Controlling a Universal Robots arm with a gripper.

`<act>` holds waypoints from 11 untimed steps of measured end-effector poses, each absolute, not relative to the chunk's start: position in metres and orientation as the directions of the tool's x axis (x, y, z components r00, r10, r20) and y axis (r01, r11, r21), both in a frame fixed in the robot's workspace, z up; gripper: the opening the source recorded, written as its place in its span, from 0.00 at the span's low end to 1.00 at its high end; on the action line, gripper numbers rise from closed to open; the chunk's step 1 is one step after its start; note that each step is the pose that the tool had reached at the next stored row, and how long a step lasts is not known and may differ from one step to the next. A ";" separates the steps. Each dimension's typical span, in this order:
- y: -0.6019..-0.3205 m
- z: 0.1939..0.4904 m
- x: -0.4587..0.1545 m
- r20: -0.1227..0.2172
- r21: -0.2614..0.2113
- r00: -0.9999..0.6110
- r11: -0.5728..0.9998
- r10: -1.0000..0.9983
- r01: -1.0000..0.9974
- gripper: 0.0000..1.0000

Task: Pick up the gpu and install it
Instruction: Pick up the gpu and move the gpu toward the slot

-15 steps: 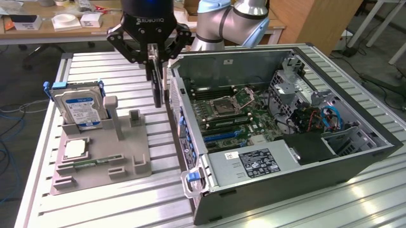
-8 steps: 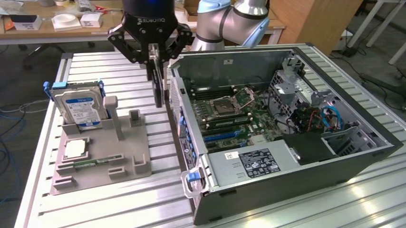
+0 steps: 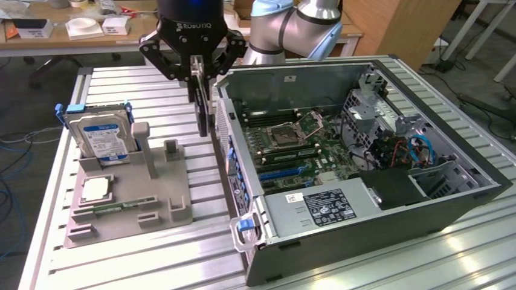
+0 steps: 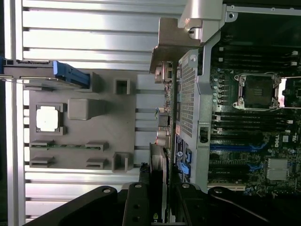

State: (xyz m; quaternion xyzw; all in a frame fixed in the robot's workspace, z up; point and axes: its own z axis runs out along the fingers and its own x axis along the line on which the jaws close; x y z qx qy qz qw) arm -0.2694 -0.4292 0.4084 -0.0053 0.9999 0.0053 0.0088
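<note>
Exterior view: pincer (image 3: 198,74) pressed together on the gpu (image 3: 202,112), pinching its upper part from both faces. Gpu upright and edge-on, a thin dark slab hanging down from the black fingers (image 3: 171,60). Hangs over the strip of desk (image 3: 121,84) between the grey tray (image 3: 129,202) and the open case (image 3: 451,199), just beside the case wall on its 9 o'clock side. Outside the box, not seated on the board (image 3: 294,154).

Case lying on its side with the open face up. Inside, an open socket (image 3: 294,128) near the board's 12 o'clock edge, blue slots (image 3: 282,172) toward 7 o'clock, and a labelled supply box (image 3: 318,204) at 6 o'clock.

On the tray, a drive (image 3: 101,136) standing upright at the 11 o'clock corner, with blue rails on it. A square chip (image 3: 95,188) lying flat at 6 o'clock of the drive, and a thin green stick (image 3: 113,208) in a slot just past it at 6 o'clock.

Wrist view: pincer (image 4: 160,205) clamped on the gpu (image 4: 159,181), seen edge-on between the fingers (image 4: 136,207). Gpu running close alongside the case's perforated wall (image 4: 188,99), near the ports (image 4: 162,120) and on the tray's side of that wall. Tray (image 4: 101,141) on one side, with chip (image 4: 48,117) and drive (image 4: 33,70); board (image 4: 254,127) on the other.
</note>
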 end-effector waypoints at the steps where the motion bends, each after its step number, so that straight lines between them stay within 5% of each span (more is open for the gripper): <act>1: -0.429 0.408 -0.269 -0.018 0.011 -1.000 1.000 -0.011 -0.011 0.27; 11: -0.429 0.408 -0.264 -0.018 0.011 -1.000 1.000 -0.011 -0.011 0.27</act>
